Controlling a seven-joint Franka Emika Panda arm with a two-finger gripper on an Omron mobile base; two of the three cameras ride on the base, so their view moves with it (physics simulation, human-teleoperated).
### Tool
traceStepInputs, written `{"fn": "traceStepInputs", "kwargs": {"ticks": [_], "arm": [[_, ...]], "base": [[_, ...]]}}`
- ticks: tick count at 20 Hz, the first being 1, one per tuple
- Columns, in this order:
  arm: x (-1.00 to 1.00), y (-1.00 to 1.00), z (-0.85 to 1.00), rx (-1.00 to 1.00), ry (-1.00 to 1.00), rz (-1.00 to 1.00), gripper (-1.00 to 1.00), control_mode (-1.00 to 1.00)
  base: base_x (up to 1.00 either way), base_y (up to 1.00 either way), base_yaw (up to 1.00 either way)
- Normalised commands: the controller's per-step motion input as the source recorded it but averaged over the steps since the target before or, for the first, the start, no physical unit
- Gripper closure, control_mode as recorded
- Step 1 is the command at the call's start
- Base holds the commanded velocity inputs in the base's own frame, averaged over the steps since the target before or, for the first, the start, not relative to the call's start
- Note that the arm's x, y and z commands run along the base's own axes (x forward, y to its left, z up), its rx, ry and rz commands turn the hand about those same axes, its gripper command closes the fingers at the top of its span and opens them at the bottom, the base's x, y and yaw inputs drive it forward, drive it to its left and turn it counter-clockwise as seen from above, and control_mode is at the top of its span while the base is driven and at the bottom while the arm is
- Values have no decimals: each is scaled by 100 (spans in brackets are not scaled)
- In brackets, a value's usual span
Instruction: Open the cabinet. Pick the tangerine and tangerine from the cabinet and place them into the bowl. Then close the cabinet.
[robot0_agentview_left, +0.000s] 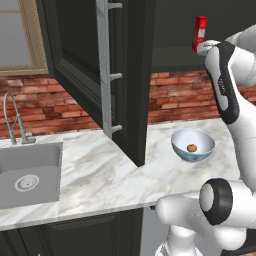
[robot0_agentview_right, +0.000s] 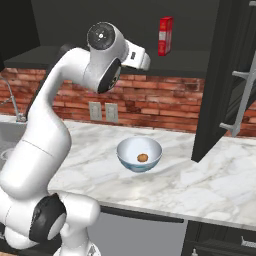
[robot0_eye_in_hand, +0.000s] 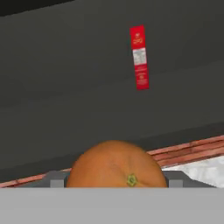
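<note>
The black upper cabinet stands open, its left door (robot0_agentview_left: 82, 60) swung out over the counter with the silver bar handle (robot0_agentview_left: 103, 70) facing me; the right door (robot0_agentview_right: 225, 75) is open too. One tangerine (robot0_agentview_left: 191, 147) (robot0_agentview_right: 143, 158) lies inside the bowl (robot0_agentview_left: 181, 141) (robot0_agentview_right: 126, 161) on the marble counter. A second tangerine (robot0_eye_in_hand: 116, 164) sits between my fingertips (robot0_eye_in_hand: 57, 180) in the hand view. My gripper (robot0_eye_in_hand: 116, 183) is shut on it, raised at the cabinet's shelf height (robot0_agentview_left: 202, 47) (robot0_agentview_right: 142, 59), above and behind the bowl.
A tall red carton (robot0_agentview_left: 199, 31) (robot0_agentview_right: 165, 36) (robot0_eye_in_hand: 139, 57) stands on the cabinet shelf just beyond the hand. A sink (robot0_agentview_left: 45, 155) with a faucet (robot0_agentview_left: 12, 117) is at the left. The open left door juts out between the sink and the bowl.
</note>
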Motion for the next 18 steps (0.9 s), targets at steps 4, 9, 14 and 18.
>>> {"fn": "traceStepInputs", "kwargs": {"ticks": [4, 9, 14, 18], "arm": [[-100, -33, 72, 18, -2, 0, 100, -100], [-100, -12, 90, 3, 19, 0, 100, -100], [-35, 0, -23, -2, 5, 3, 100, -100], [-100, 4, -100, -4, 1, 0, 100, -100]], "base": [[0, 0, 0], [0, 0, 0], [0, 0, 0], [0, 0, 0]]}}
